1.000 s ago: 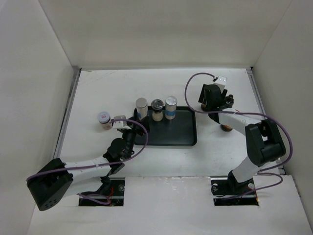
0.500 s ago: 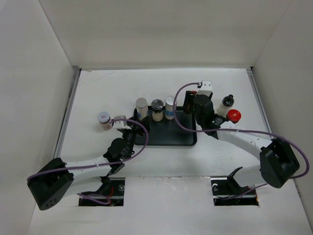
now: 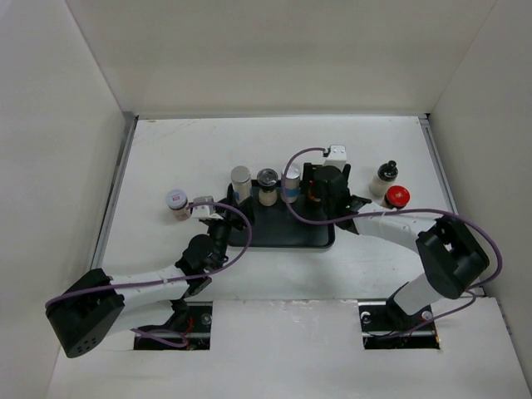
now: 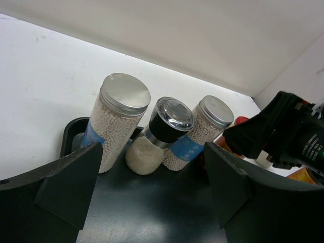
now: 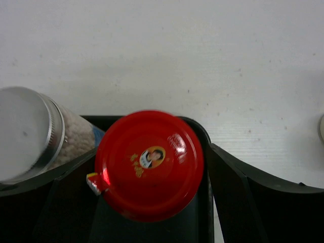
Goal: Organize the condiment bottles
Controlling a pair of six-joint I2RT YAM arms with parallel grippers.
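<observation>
Over the far right corner of the black tray (image 3: pixel 291 226), mid-surface, the right tool (image 3: pixel 320 187) brackets a red-capped jar (image 5: pixel 149 164).
Its fingers (image 5: pixel 243 197) flank the jar closely on both sides; whether they press on it cannot be told. Along the tray's far edge stand three bottles of pale grains: a silver-lidded jar (image 4: pixel 115 121), a black-collared grinder (image 4: pixel 162 134) and a second silver-lidded jar (image 4: pixel 200 131), nearest the red cap. The left tool (image 3: pixel 218 214) sits at the tray's left edge, spread wide with nothing between its fingers. Off the tray, a pale-capped jar (image 3: pixel 177 202) stands toward the surface's left edge. A black-topped bottle (image 3: pixel 385 173) and a red-lidded jar (image 3: pixel 398 196) stand toward the right edge.
</observation>
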